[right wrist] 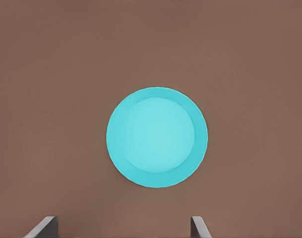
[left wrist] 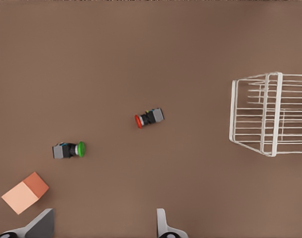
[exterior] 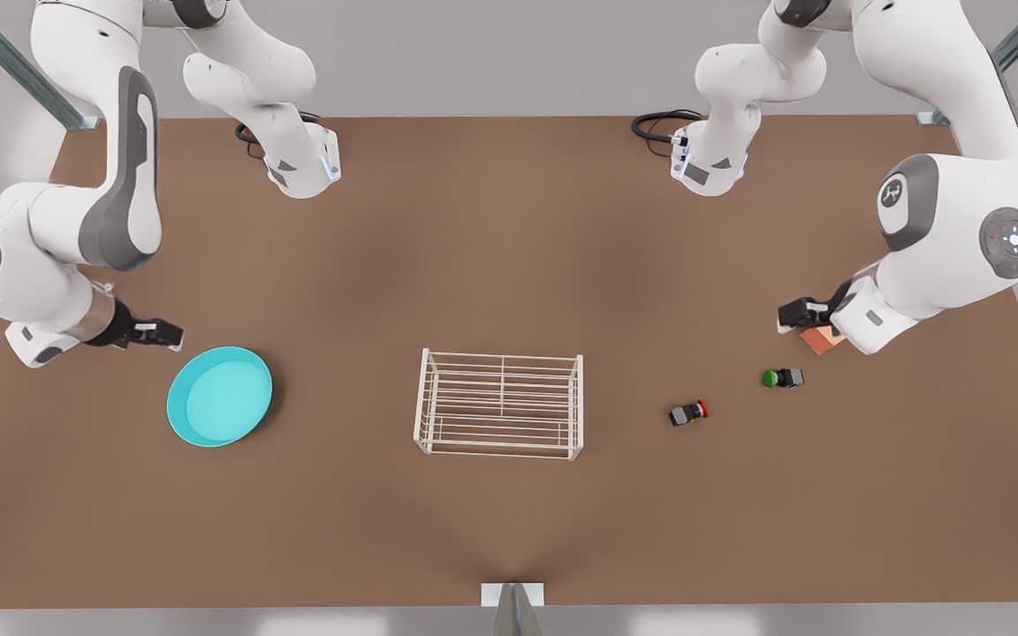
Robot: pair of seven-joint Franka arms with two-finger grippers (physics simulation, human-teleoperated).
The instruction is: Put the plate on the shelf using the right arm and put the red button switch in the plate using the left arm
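Note:
The turquoise plate [exterior: 219,396] lies flat on the brown table at the front view's left, and it sits in the middle of the right wrist view as plate [right wrist: 157,137]. My right gripper [exterior: 164,336] hovers just beside it, open and holding nothing, with fingertips wide apart [right wrist: 121,227]. The white wire shelf [exterior: 500,453] stands mid-table. To its right lies the red button switch [exterior: 688,412] on its side, also red button switch [left wrist: 149,118]. My left gripper [exterior: 787,315] hangs farther right, open and holding nothing [left wrist: 102,225].
A green-capped switch [exterior: 782,378] lies between the red one and the left gripper. An orange cube [exterior: 821,339] sits under that gripper's wrist. In the left wrist view the shelf [left wrist: 276,114] stands off to one side. Bare table [exterior: 509,265] stretches behind the shelf.

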